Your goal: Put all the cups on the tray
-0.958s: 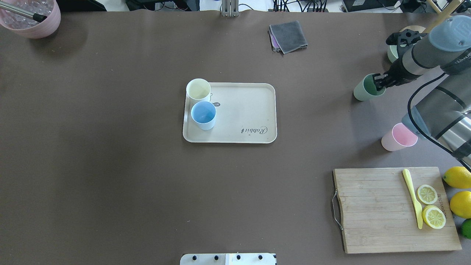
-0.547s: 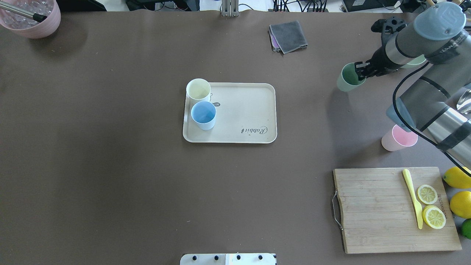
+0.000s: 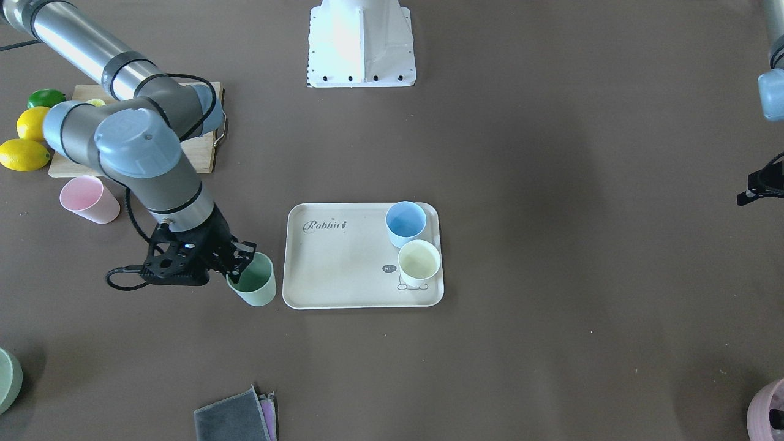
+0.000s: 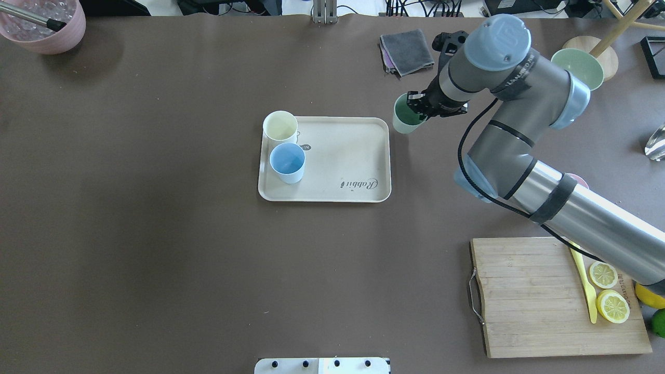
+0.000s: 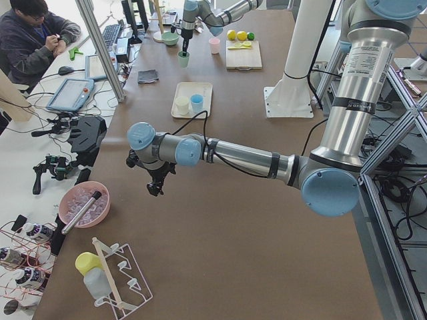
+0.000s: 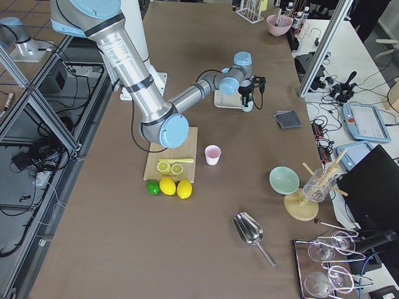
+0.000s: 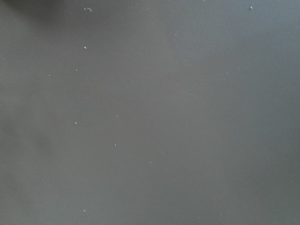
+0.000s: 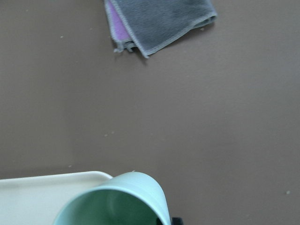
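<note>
Black left pincer [image 5: 155, 189] hangs over the counter [image 4: 156, 234]; you can't tell whether it's spread. On your tray's [image 4: 343, 156] left end stand the yellow cup [image 4: 280, 126] and blue cup [image 4: 287, 162]. Your right pincer [image 4: 420, 106] pinches the green cup [image 4: 404, 120] just beside its right edge, with the pink cup [image 3: 89, 199] farther right.

Robotics lab with a test bench.
A jointed industrial arm [image 5: 233, 155] reaches over a brown-covered surface [image 4: 156, 259] with a white robot pedestal [image 3: 360, 43] and aluminium framing [image 5: 101, 47]; alongside, an operator [image 5: 30, 33] sits at a bench with a keyboard [image 5: 110, 33], a control tablet [image 5: 70, 95] and loose cables [image 4: 410, 6].
</note>
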{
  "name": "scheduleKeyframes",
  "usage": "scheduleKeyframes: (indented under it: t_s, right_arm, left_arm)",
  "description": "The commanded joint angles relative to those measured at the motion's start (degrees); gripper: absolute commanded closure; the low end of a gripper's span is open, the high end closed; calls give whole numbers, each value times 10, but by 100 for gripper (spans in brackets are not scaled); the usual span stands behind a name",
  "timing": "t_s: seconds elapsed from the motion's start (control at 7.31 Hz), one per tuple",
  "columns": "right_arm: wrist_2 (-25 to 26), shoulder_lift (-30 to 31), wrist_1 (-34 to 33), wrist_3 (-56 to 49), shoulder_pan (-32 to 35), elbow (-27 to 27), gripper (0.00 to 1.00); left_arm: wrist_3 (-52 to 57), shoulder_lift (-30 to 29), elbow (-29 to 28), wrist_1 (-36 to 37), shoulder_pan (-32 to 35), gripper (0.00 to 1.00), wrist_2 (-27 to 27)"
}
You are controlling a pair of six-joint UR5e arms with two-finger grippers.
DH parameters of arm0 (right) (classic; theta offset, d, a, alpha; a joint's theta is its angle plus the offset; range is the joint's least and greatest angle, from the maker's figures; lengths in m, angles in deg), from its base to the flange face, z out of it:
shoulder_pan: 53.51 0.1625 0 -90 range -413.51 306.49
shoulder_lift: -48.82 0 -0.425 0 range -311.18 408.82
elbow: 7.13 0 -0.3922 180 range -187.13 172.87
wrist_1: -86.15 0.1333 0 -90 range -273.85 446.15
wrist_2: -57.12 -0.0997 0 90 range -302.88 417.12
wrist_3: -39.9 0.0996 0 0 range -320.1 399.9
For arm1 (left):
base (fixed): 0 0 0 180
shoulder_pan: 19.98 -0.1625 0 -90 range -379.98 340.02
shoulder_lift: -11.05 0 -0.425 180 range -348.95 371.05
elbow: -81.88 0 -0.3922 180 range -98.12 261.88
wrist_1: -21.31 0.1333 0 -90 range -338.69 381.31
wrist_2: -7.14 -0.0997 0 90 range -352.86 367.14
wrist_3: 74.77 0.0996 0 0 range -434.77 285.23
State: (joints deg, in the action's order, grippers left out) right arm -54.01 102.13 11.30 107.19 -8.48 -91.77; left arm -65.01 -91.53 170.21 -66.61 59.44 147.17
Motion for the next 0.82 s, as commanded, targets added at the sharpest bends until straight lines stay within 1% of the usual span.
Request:
scheduleKeyframes:
  t_s: [0.0,0.14,0.27,0.41,0.55,0.68]
  right_arm:
    - [8,-28,-27,29,-30,5,100]
    - [9,-29,-25,35,-34,11,74]
    - [22,-29,-24,36,-35,12,16]
    - [33,-37,-27,33,-35,11,0]
    - [28,-47,-28,28,-27,11,0]
    - [-4,-47,-30,21,-4,3,0]
  left_arm:
    - [0,-1,1,-2,-1,1,0]
    - [0,-1,1,-2,-2,1,1]
    - [0,-1,1,-2,-2,1,1]
    - [0,-1,1,-2,-2,1,0]
    - [0,-1,2,-2,-3,1,1]
    - [0,-1,1,-2,-5,1,0]
